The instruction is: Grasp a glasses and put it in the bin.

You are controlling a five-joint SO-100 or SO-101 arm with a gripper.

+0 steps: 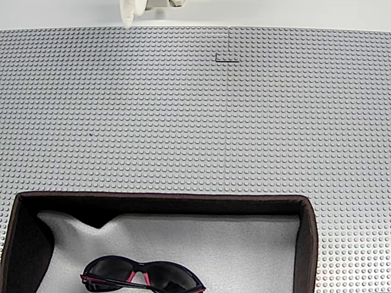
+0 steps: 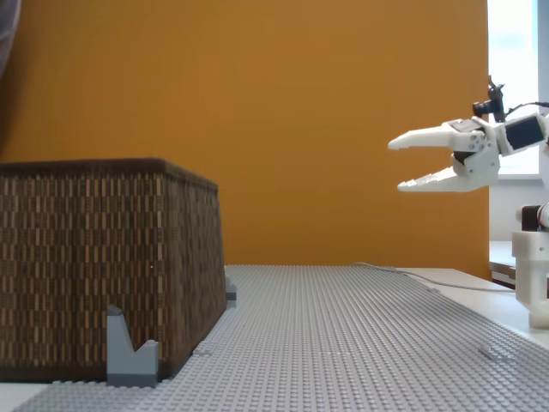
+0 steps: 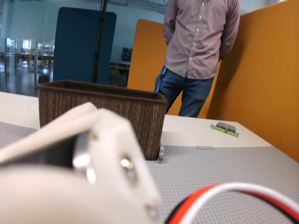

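On the studded grey mat (image 1: 183,122), glasses (image 1: 143,274) lie in the bin (image 1: 308,232), well apart from the wide, empty claw (image 2: 396,165).

glasses (image 1: 142,274): 1 | bin (image 1: 159,202): 1 | person (image 3: 201,42): 1 | studded baseplate (image 1: 183,122): 1

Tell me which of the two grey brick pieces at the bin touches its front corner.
The notched grey bracket touches the bin corner; the smaller grey piece sits farther back.

The glasses (image 1: 142,275) lie in the bin (image 1: 308,229) on the studded baseplate (image 1: 183,122).
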